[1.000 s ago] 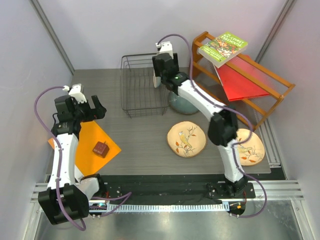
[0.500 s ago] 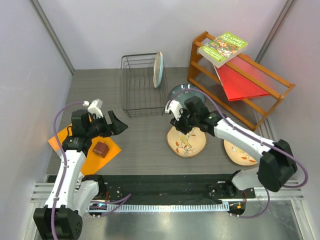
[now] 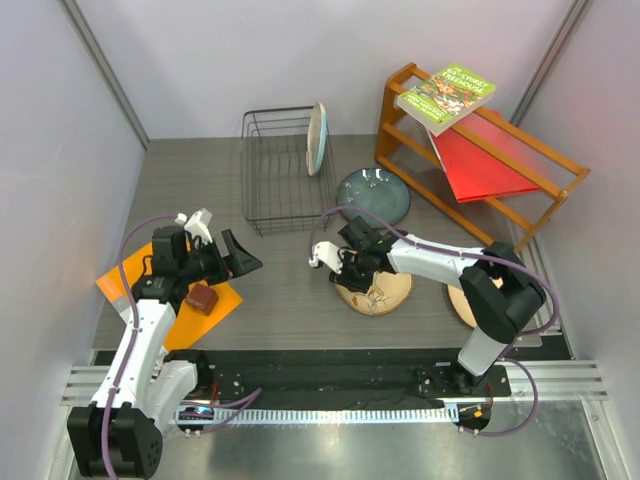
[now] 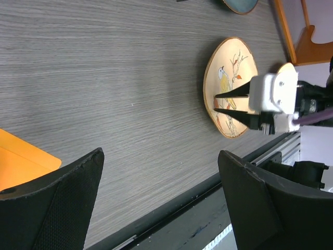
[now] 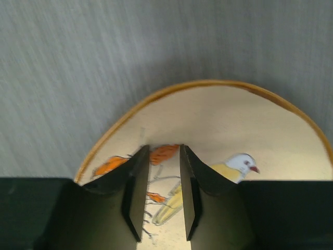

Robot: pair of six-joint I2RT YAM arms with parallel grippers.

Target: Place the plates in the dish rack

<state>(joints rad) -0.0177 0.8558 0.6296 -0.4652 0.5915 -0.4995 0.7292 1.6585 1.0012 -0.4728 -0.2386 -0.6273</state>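
The black wire dish rack (image 3: 280, 175) stands at the back. The cream and light-blue plate (image 3: 316, 138) stands on edge at its right side. The dark blue-grey plate (image 3: 378, 195) lies flat to the right of the rack. A tan bird plate (image 3: 385, 295) (image 4: 229, 73) (image 5: 218, 125) lies in front of it. My right gripper (image 3: 352, 278) (image 5: 164, 150) (image 4: 221, 102) hovers over this plate's left part, jaws a narrow gap apart with nothing between them. The second tan plate (image 3: 462, 303) is mostly hidden under my right arm. My left gripper (image 3: 243, 256) (image 4: 161, 198) is wide open and empty, left of the plates.
An orange mat (image 3: 222, 300) with a small brown block (image 3: 201, 297) lies at the front left under my left arm. The orange wooden shelf (image 3: 388, 130) at the back right holds a green book (image 3: 445, 97) and a red sheet (image 3: 480, 165).
My right arm left the cream plate standing in the rack and swung forward and down over the tan bird plate. My left gripper moved right and forward.
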